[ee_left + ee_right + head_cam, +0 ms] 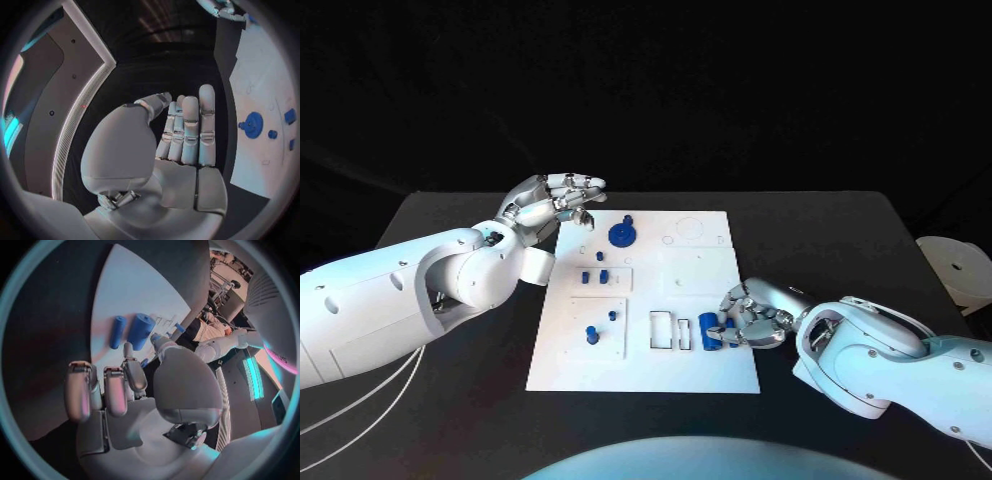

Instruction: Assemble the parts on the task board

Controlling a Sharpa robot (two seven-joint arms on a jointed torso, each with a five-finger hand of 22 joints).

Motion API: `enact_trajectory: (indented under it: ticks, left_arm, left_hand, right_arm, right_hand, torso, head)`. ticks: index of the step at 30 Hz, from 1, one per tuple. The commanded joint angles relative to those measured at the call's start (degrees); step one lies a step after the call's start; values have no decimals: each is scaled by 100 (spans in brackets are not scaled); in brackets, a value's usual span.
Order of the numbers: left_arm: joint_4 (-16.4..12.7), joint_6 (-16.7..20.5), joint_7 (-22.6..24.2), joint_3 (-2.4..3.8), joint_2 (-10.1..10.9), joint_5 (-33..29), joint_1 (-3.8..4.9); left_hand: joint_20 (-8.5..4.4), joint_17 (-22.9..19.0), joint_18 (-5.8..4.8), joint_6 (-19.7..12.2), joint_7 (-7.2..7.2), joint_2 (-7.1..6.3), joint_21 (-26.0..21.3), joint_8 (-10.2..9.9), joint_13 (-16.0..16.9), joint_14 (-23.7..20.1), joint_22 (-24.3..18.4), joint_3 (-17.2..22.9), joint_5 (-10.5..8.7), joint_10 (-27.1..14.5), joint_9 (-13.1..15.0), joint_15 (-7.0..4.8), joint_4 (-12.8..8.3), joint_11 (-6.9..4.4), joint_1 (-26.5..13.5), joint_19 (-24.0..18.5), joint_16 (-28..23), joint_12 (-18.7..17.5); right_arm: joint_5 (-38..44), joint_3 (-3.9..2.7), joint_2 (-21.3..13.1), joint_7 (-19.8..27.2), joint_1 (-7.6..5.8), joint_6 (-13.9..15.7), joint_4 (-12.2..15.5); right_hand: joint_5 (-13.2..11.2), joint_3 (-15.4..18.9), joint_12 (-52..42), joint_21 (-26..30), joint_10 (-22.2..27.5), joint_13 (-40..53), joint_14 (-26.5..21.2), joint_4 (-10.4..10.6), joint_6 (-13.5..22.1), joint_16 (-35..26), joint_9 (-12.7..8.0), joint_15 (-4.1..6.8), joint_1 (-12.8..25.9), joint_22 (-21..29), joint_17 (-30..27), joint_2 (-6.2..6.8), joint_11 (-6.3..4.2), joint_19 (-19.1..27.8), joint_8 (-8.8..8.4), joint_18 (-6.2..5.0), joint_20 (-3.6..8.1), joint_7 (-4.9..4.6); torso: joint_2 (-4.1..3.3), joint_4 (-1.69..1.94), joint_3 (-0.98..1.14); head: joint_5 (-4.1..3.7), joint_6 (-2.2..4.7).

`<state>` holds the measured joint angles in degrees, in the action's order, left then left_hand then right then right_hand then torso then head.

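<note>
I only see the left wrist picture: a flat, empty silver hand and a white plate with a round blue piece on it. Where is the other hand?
Observer: In the head view, the right hand is at the near right edge of the task board.
Operator: Is it holding something?
Observer: No. In the right wrist view, a thick blue cylinder and a thin blue cylinder lie side by side on the board, just past its fingertips.
Operator: And where is my hand over the plate?
Observer: The head view puts the left hand at the board's far left corner, close to the round blue part.
</note>
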<state>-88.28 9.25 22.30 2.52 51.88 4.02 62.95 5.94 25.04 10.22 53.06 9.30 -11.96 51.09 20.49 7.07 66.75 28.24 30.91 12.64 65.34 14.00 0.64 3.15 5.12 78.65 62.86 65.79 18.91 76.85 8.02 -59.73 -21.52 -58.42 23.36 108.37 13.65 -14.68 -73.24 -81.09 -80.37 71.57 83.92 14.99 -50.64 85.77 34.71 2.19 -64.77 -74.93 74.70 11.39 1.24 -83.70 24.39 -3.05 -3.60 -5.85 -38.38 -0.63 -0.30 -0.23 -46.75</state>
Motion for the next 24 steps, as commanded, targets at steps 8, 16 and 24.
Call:
enact_trajectory:
  ticks: [8,16,24]
  left_arm:
    - [-27,-106,31,2,13,11,2]
    - [-32,-125,17,2,30,11,2]
    - [-15,-153,-10,1,22,11,2]
  left_hand:
    - [-4,-10,33,-13,28,57,-15,-31,9,44,-7,-28,3,-15,-6,7,8,-1,-35,51,26,-20]
    - [-3,-10,33,-12,28,59,-16,-31,10,44,-8,-30,3,-13,-6,7,13,-1,-41,51,27,-21]
    - [-1,-10,33,-14,30,61,-19,-33,11,45,-10,-36,3,-13,-7,9,26,2,-59,51,29,-23]
  right_arm:
    - [505,2,162,-248,125,-387,-109]
    - [810,1,348,-413,280,-378,-224]
    - [862,1,449,-429,356,-32,-255]
  right_hand:
    - [-179,415,6,-1,-26,45,330,177,-35,21,91,67,307,-1014,16,-80,-34,-135,96,78,15,49]
    - [-256,654,8,38,-33,77,326,176,-63,13,129,76,353,-1001,8,-140,-45,-115,123,69,22,64]
    - [-108,733,67,115,-13,46,310,170,-129,-17,160,93,232,-968,-61,-282,-67,-77,157,52,35,89]
  torso:
    - [1,-4,-1]
    - [4,-6,-3]
    - [19,1,2]
  head:
    - [24,-2]
    - [41,37]
    - [84,60]
